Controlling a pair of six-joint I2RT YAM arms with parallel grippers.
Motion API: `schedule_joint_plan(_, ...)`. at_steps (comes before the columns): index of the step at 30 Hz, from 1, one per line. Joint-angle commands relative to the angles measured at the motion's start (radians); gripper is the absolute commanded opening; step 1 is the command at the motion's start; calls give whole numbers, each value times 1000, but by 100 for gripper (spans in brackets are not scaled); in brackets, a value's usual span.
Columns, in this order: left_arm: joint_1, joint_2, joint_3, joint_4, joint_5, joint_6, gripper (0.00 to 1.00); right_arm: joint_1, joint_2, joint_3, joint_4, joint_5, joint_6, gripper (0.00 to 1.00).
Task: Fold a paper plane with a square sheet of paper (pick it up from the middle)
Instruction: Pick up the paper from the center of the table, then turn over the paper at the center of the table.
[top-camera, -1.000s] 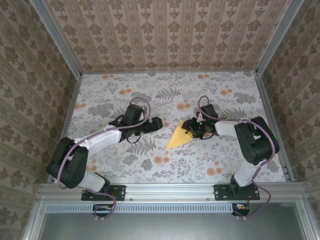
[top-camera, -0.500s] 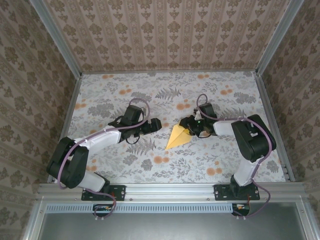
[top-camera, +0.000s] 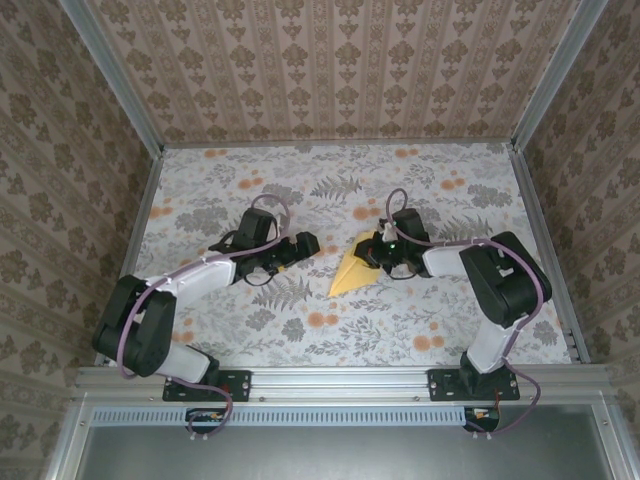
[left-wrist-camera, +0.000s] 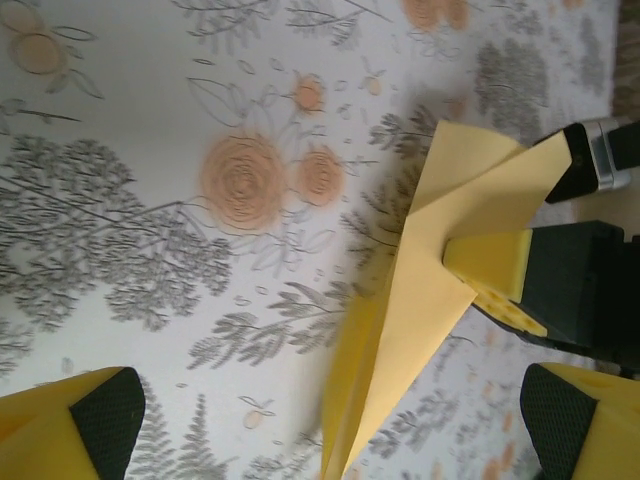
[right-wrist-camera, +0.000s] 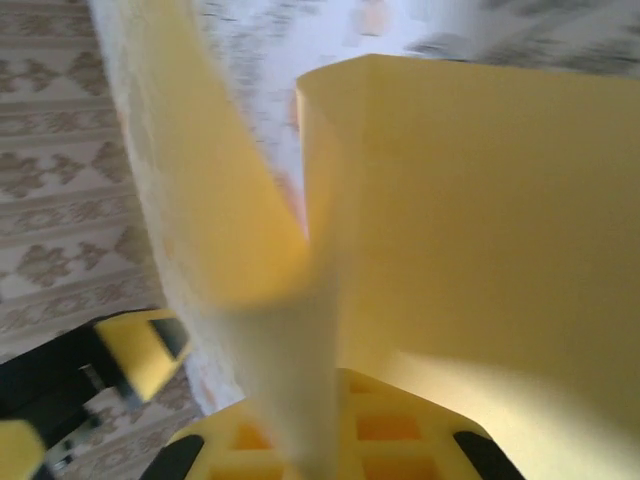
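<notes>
No legible text or labels (not even numbers)

On the right wrist the paper plane (right-wrist-camera: 480, 200) is too close and blurred for me to read its creases, and it runs off the top and right edges; on the left wrist its nose leaves the bottom edge; my left fingers (left-wrist-camera: 95, 425) are clipped at the corners; overhead, the right fingers (top-camera: 383, 248) cover its far end.

Top view: I look down from high behind the near edge, over the whole worktop (top-camera: 450, 330).
Left wrist: close and low, facing the paper (left-wrist-camera: 420, 290) at the worktop's middle.
Right wrist: nearly touching that paper, blurred.
Shared: the paper.
</notes>
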Motion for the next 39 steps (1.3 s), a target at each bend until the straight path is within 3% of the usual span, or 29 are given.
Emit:
schedule_joint_plan(1,22,-61,-23,87,149,-58,100,-15,-56,51,160,-117,50,6)
schedule_joint_plan(7,28,-61,-44,262,295,-154,100,-19,-20,128,357,-229,237,7)
schedule_joint_plan(11,22,-43,-44,331,329,-199,100,-19,30,157,540,-263,405,7)
schedule_joint_plan(18,20,2,-57,568,377,-346,98,-4,72,163,605,-283,464,8)
schedule_joint_plan(21,20,26,-51,609,384,-370,89,1,74,161,587,-290,454,8)
schedule_joint_plan(28,21,93,-57,779,407,-459,53,5,80,160,558,-314,441,9)
schedule_joint_plan(36,23,58,-45,648,378,-365,27,1,54,179,379,-319,325,14)
schedule_joint_plan(39,29,41,-43,598,365,-334,18,-8,29,191,278,-315,269,23)
